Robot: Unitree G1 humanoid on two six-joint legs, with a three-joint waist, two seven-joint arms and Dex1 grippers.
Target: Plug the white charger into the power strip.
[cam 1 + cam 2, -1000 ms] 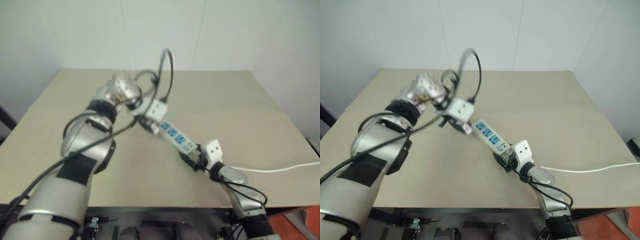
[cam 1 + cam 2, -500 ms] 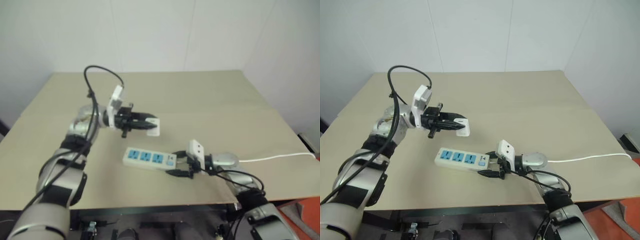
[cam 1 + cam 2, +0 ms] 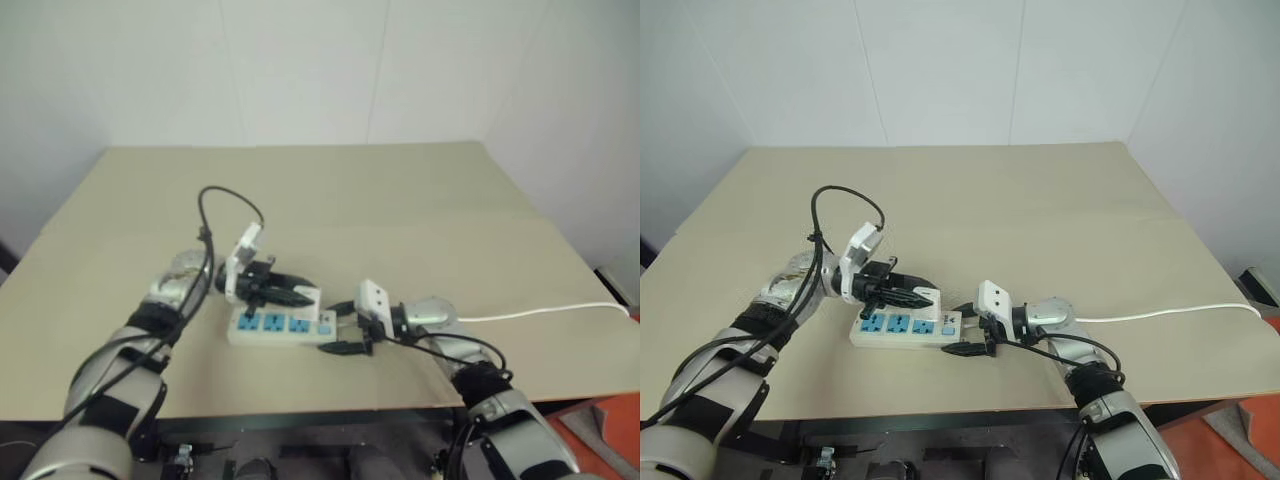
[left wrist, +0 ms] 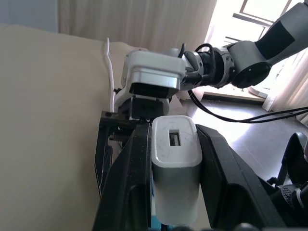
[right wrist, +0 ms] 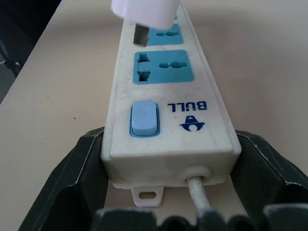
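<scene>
- lying flat on the tan bench (image 3: 1060, 200) in the eye views, the power strip (image 3: 902, 329) has the left tool (image 3: 925, 295) just above its right half.
- left wrist view: left tool pinching the white charger (image 4: 175, 175) between black fingers (image 4: 132, 192).
- right wrist view: right tool (image 5: 168, 192) spread around the strip's cable end, fingers (image 5: 77, 173) flanking it; charger above a blue socket.

Both arms are silver-grey metal with rounded joints and black bands, and loose black cables loop along them. Each wrist ends in a white boxy housing; the right one has two small dark holes. The left gripper (image 3: 908, 295) and right gripper (image 3: 965, 329) have glossy black tapered fingers (image 4: 126, 192).
</scene>
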